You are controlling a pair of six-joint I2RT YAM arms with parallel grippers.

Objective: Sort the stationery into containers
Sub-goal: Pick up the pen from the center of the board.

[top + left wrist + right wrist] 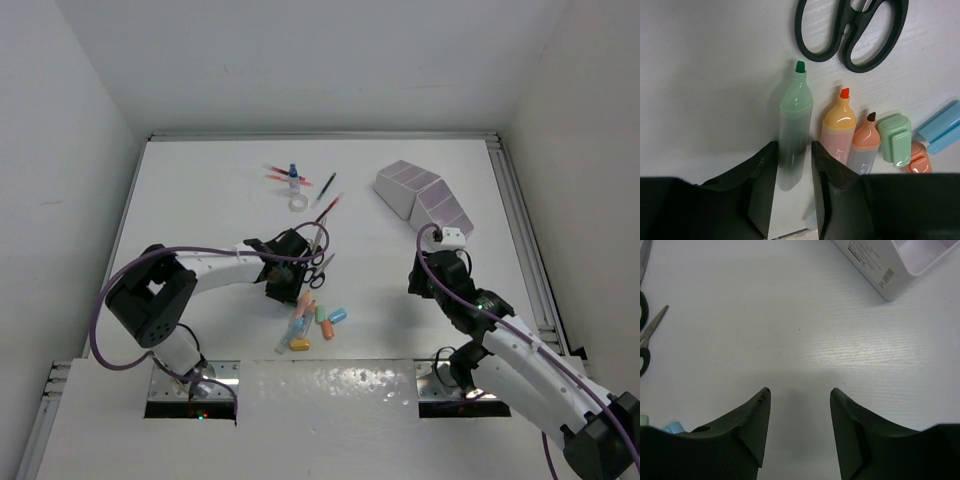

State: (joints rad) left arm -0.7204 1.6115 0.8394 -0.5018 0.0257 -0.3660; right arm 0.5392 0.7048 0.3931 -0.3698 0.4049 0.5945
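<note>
Four uncapped highlighters (796,115), two scissors (655,322) (edge-cropped), two organisers (425,195), one bottle (293,178).

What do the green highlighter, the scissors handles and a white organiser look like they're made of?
Green highlighter: translucent pastel plastic, glossy, with glints on its shoulder; the dark green tip looks like felt. Scissors handles: probably matte black plastic, little shine. Organiser: likely smooth white plastic, thin moulded walls, a printed label on the side.

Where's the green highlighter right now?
Left wrist view: the green highlighter lies on the table, between the left gripper fingers, tip toward the scissors, orange highlighter close beside it.
</note>
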